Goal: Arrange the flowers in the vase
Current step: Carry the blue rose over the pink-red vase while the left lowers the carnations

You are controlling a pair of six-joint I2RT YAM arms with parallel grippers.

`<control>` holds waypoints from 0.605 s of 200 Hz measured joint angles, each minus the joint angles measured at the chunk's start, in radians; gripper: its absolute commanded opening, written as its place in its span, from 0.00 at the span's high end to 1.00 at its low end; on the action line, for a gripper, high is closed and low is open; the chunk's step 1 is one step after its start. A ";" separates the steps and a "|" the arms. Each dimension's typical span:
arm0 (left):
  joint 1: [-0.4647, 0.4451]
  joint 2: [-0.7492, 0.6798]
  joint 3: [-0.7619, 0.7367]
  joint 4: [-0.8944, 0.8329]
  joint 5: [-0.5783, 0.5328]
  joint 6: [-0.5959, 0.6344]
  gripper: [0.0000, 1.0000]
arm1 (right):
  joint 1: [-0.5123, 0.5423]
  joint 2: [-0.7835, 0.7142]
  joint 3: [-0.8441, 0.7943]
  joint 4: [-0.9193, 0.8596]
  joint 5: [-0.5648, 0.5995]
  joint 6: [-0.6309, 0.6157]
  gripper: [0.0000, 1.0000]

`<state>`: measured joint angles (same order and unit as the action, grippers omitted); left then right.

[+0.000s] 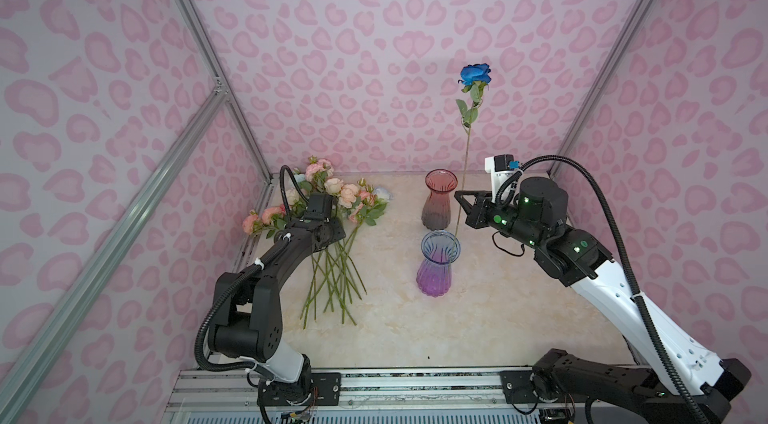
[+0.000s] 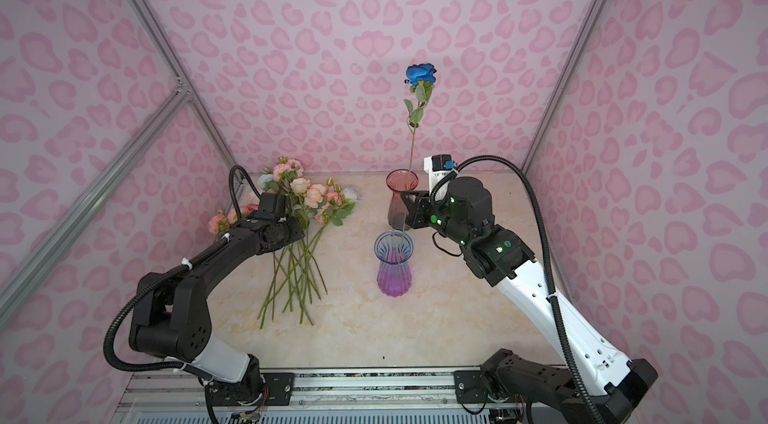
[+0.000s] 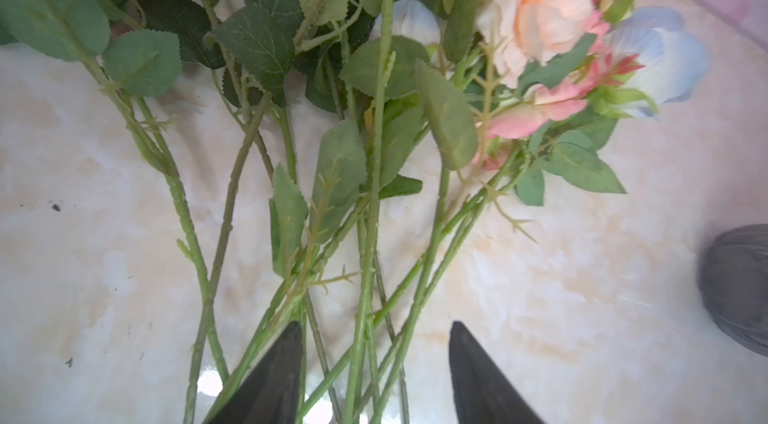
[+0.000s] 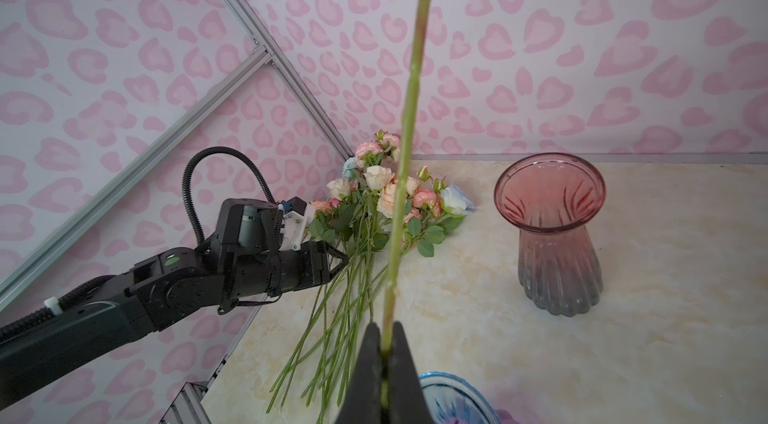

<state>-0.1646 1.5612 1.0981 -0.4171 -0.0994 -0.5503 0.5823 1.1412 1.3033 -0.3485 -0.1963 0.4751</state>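
**Blue rose held upright at the purple vase, left claw open over the bunch**

I see the right claw point(image 4: 385, 332) clenched on the thin stem of the blue rose point(image 1: 476, 73). In the right wrist view its two black fingers point(image 4: 368, 368) press the stem from both sides. The rose stands almost upright, with the bloom high in front of the pink wall point(image 1: 374, 26), and it leans a little toward 1 o'clock in both top views. The lower end of the stem comes down to the mouth of the purple vase point(image 1: 434, 272), close to the rim at 3 o'clock. I cannot tell if the end is inside.

The purple vase stands upright near the middle of the table point(image 1: 478, 318). The red vase point(image 1: 438, 203) stands upright at 12 o'clock from it, a little apart. The right claw comes in from 3 o'clock. Its tips are at about 1 o'clock from the purple vase, just beside the red vase.

The bunch point(image 1: 347, 193) lies flat on the table at about 10 o'clock from the purple vase, well apart from both vases. Its pink, peach, cream and pale blue blooms point to 12 o'clock. Its green stems cross each other and end toward 6 o'clock.

The left claw point(image 3: 374, 359) is released. In the left wrist view its fingers point(image 3: 282, 376) stand wide apart, with several stems of the bunch between them. I cannot tell if they touch the stems. In both top views the wrist covers this claw above the bunch.
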 measured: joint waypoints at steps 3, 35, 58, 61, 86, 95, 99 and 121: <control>0.000 -0.008 0.002 -0.004 0.002 0.000 0.29 | -0.002 -0.002 0.000 -0.001 0.002 -0.002 1.00; 0.001 -0.142 -0.008 -0.042 0.025 0.002 0.07 | -0.013 -0.013 0.000 0.004 0.040 -0.050 1.00; 0.001 -0.248 -0.055 -0.061 0.053 0.002 0.07 | -0.013 0.003 0.014 0.022 0.074 -0.087 1.00; 0.001 -0.262 -0.063 -0.063 0.055 0.003 0.07 | -0.013 0.006 0.017 0.025 0.075 -0.092 1.00; 0.001 -0.366 -0.116 -0.086 0.085 0.003 0.07 | -0.012 0.036 0.048 0.044 0.091 -0.121 1.00; 0.001 -0.402 -0.125 -0.091 0.099 0.005 0.07 | -0.011 0.043 0.065 0.044 0.095 -0.129 1.00; 0.001 -0.417 -0.128 -0.092 0.106 0.006 0.07 | -0.011 0.047 0.077 0.044 0.098 -0.132 1.00; 0.001 -0.504 -0.143 -0.096 0.146 0.013 0.07 | -0.010 0.055 0.119 0.078 0.109 -0.146 1.00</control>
<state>-0.1638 1.0573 0.9554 -0.5133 0.0471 -0.5377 0.5720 1.1965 1.4227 -0.2707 -0.0875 0.3290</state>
